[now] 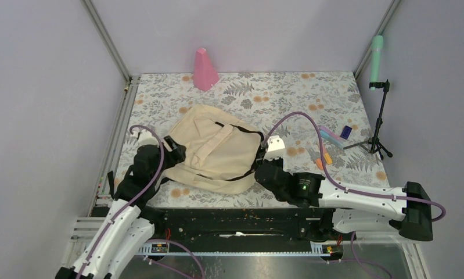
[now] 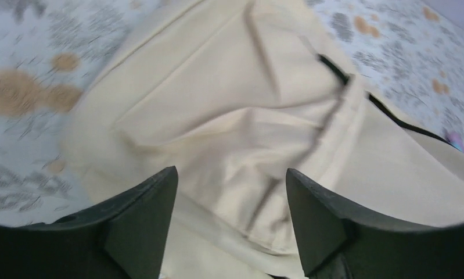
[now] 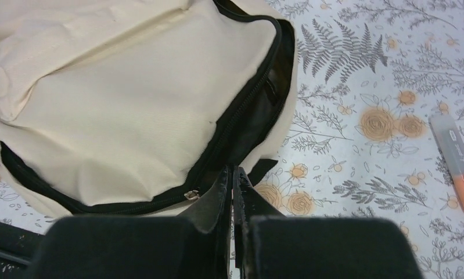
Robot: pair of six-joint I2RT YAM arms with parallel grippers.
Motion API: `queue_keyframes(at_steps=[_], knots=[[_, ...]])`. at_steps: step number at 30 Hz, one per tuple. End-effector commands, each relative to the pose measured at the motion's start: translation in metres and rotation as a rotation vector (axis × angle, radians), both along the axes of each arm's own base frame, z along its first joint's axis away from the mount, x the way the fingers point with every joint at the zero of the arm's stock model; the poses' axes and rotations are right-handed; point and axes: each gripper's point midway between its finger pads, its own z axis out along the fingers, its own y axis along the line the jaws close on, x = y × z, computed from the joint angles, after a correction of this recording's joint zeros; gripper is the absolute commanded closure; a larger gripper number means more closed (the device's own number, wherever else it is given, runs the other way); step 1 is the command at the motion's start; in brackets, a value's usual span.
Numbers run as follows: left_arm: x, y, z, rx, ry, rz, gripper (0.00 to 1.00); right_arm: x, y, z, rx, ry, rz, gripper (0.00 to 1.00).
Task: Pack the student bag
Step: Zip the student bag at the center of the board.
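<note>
The student bag, cream fabric with black straps, lies flat in the middle of the flowered table. At the bag's left edge is my left gripper. In the left wrist view this gripper is open, its fingers apart over folded cream cloth, with nothing between them. My right gripper is at the bag's right edge. Seen from the right wrist, it is shut, its tips against the bag beside the unzipped dark opening and the zipper pull. Whether cloth is pinched does not show.
A pink cone stands at the back. On the right lie pens, a small blue item and an orange marker. A black tripod holding a green device stands at the right edge.
</note>
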Motion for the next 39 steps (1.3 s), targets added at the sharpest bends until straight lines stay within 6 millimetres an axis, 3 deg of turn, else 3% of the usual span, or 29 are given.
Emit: queue_keyframes(at_steps=[1, 5, 7, 10, 14, 16, 20, 29, 32, 35, 39], knots=[[0.006, -0.027, 0.064, 0.129, -0.173, -0.143, 0.28, 0.007, 0.007, 0.019, 0.021, -0.054, 0.033, 1.00], [-0.007, -0.091, 0.073, 0.164, -0.202, -0.425, 0.30, 0.008, 0.008, 0.020, 0.047, -0.057, 0.016, 1.00], [-0.024, -0.135, 0.073, 0.124, -0.243, -0.602, 0.30, 0.009, 0.010, 0.021, 0.066, -0.069, 0.022, 1.00], [-0.051, -0.186, 0.069, 0.089, -0.302, -0.808, 0.29, 0.010, 0.010, 0.022, 0.084, -0.082, 0.019, 1.00], [-0.074, -0.226, 0.067, 0.060, -0.346, -0.950, 0.25, 0.011, 0.003, 0.029, 0.094, -0.105, 0.002, 1.00], [-0.078, -0.235, 0.064, 0.059, -0.356, -0.969, 0.22, 0.011, 0.001, 0.031, 0.098, -0.116, 0.003, 1.00], [-0.081, -0.247, 0.048, 0.090, -0.334, -0.992, 0.06, 0.010, -0.002, 0.031, 0.101, -0.120, 0.004, 1.00], [-0.071, -0.252, 0.013, 0.344, -0.266, -0.909, 0.08, 0.009, -0.001, 0.030, 0.119, -0.110, 0.000, 1.00], [-0.069, -0.253, 0.003, 0.400, -0.233, -0.893, 0.14, 0.010, -0.004, 0.032, 0.128, -0.118, -0.015, 1.00], [-0.069, -0.253, -0.004, 0.436, -0.217, -0.868, 0.27, 0.011, -0.003, 0.033, 0.142, -0.130, -0.011, 1.00], [-0.068, -0.250, -0.012, 0.467, -0.189, -0.823, 0.58, 0.012, -0.002, 0.032, 0.138, -0.138, -0.009, 1.00]])
